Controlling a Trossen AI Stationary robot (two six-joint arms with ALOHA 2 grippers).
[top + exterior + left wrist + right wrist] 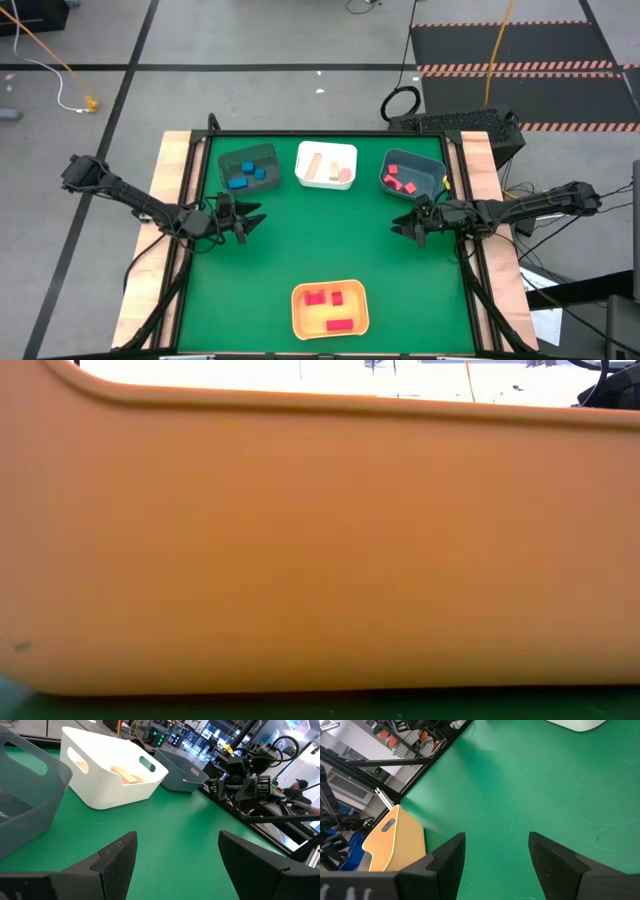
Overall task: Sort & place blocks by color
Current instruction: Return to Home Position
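Observation:
Blue blocks (248, 175) lie in the grey bin (228, 160) at the far left. Pale tan blocks (322, 168) lie in the white bin (303, 152) at the far middle; they also show in the left wrist view (125, 774). Red blocks (400, 178) lie in the grey bin (432, 160) at the far right. More red blocks (326, 302) lie in the orange bin (300, 322) at the near middle. My left gripper (256, 218) is open and empty at the left. My right gripper (398, 226) is open and empty at the right.
The orange bin's wall (320, 550) fills the low view. The green mat (330, 235) lies bare between the two grippers. Wooden strips (172, 200) border the mat at left and right. A person (300, 785) shows beyond the table in the left wrist view.

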